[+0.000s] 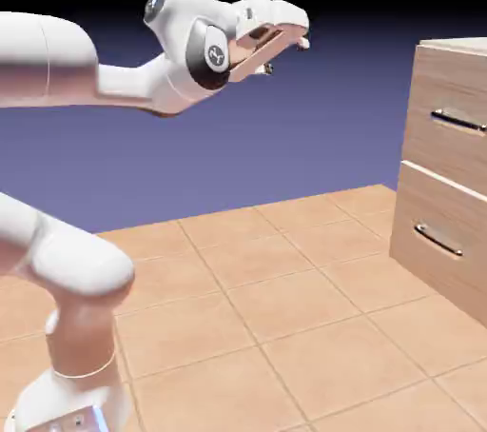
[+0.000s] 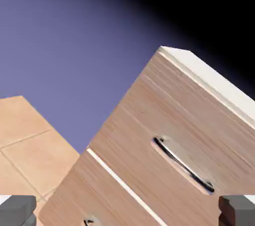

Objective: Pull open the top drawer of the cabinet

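The cabinet (image 1: 457, 183) stands at the exterior view's right, light wood-grain with a paler flat top (image 2: 214, 80). Its top drawer (image 1: 452, 97) carries a slim dark bar handle (image 1: 458, 120) and sits flush with the cabinet front. In the hand view the top drawer (image 2: 149, 135) appears tilted, its handle (image 2: 183, 164) at lower right. My gripper (image 1: 286, 55) hangs high in the air, well to the left of the cabinet and a little above handle height. It is open: its fingertips (image 2: 17, 210) sit far apart with nothing held between them.
The lower drawer (image 1: 433, 268) has a similar bar handle (image 1: 438, 240); only a sliver of that handle (image 2: 89, 221) shows in the hand view. A tan tiled floor (image 1: 285, 306) stretches between the robot's base and the cabinet.
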`<action>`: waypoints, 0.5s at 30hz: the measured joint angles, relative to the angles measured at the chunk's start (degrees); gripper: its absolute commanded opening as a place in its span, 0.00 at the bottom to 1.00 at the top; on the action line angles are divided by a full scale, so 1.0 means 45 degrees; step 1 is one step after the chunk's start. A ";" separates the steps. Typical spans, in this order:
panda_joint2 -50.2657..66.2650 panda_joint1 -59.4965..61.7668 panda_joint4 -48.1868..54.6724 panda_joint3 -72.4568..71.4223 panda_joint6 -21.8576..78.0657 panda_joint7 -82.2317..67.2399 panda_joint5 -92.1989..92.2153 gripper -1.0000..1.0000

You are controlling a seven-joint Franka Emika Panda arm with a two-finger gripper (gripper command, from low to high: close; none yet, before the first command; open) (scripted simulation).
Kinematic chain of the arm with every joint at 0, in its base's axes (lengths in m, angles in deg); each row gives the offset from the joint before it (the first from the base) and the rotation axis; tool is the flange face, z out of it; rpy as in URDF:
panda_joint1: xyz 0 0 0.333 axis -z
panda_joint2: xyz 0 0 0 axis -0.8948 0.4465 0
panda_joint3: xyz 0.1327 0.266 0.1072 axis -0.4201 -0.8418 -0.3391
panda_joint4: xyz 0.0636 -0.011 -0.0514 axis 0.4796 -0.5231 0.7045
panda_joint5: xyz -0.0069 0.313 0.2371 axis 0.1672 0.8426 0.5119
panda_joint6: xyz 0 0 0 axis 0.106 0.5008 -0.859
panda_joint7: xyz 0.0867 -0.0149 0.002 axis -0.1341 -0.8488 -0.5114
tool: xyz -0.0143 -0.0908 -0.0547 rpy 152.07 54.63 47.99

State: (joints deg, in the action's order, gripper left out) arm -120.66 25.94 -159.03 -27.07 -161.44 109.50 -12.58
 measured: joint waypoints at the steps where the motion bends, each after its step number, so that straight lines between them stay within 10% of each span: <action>1: -0.0206 -0.0426 0.0227 0.0248 0.0123 -0.0070 -0.0554 0.50; 15: -0.3093 -0.6396 0.3399 0.3719 0.1847 -0.1056 -0.8306 0.50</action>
State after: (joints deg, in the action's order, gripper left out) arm -134.58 -2.85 -143.74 -10.33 -153.13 104.75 -49.96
